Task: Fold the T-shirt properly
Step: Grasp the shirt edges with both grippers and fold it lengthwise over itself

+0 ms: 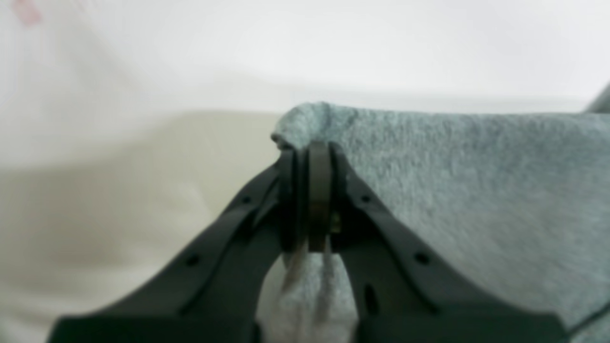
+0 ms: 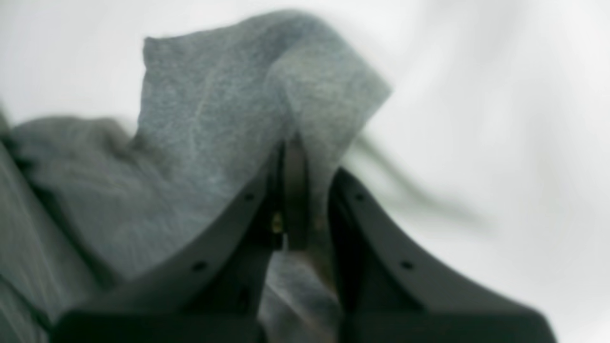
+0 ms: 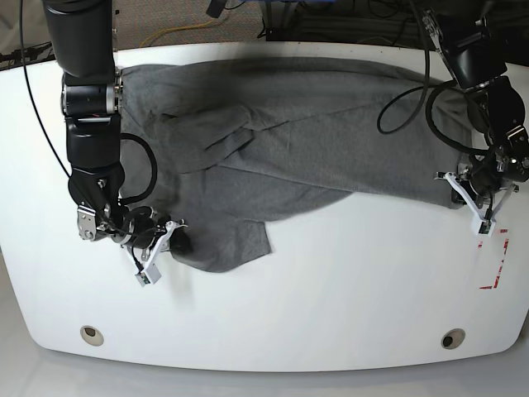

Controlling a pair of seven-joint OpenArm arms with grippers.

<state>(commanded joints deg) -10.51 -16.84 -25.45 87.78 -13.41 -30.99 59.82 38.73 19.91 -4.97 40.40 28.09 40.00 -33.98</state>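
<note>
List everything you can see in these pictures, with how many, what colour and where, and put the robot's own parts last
T-shirt: one, heather grey, spread rumpled across the far half of the table, a sleeve reaching toward the near left in the base view.
Table: one, white, under everything.
Round holes: two, dark with pale rims, near the table's front corners.
Red markings: one patch, near the table's right edge in the base view.
Cables: several, black and yellow, on the floor beyond the table's far edge.
Right gripper: one, black, shut on the T-shirt at its near-left edge.
Left gripper: one, black, shut on the T-shirt at its right edge.
</note>
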